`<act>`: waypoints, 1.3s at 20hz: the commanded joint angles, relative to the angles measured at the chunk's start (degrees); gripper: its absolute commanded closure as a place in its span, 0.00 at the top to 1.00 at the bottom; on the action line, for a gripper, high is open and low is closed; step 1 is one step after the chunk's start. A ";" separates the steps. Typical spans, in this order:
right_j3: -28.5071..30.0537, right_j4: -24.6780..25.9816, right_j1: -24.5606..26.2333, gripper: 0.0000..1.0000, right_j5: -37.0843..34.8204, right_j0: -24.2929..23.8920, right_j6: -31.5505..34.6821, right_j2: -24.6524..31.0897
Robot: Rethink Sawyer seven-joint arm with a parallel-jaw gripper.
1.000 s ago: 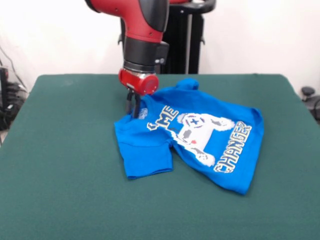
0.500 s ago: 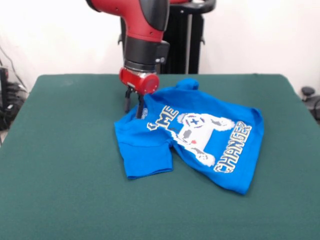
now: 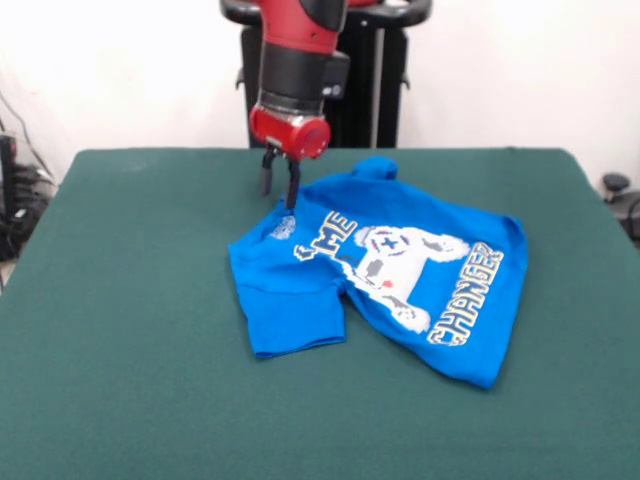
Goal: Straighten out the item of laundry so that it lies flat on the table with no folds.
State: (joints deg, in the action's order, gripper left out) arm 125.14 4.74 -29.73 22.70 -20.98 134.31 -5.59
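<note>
While I watch, shirt: T-shirt [image 3: 400,275] lies rumpled mid-table [image 3: 120,300], long axis slanting toward the near right corner.
Gripper: gripper [image 3: 279,186] hangs empty above it, fingers slightly spread.

Bright blue T-shirt [image 3: 400,280] lies rumpled on the green table [image 3: 130,330], nearer its far edge, about mid-width. White controller print and partly hidden lettering face up. One flap is folded over toward the near edge.

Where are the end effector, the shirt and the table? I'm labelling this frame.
end effector [image 3: 279,184], front view, midway between its dark fingertips, just above the shirt's far edge.
T-shirt [image 3: 290,300], front view, plain blue flap folded over the print.
table [image 3: 130,330], front view, bare green cloth.
</note>
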 commanded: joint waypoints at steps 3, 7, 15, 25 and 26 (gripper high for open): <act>5.45 -2.31 -1.50 1.00 -4.38 2.04 11.65 6.82; 5.78 -2.54 1.77 1.00 -0.84 2.16 13.80 8.74; 7.22 -3.88 5.34 1.00 4.04 3.32 17.23 11.40; 8.52 -6.17 6.71 1.00 5.95 4.19 18.09 13.33; 8.53 -6.21 6.85 1.00 6.05 4.22 17.97 13.42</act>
State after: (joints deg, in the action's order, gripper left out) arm 134.54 3.30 -26.93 25.14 -18.71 134.31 0.45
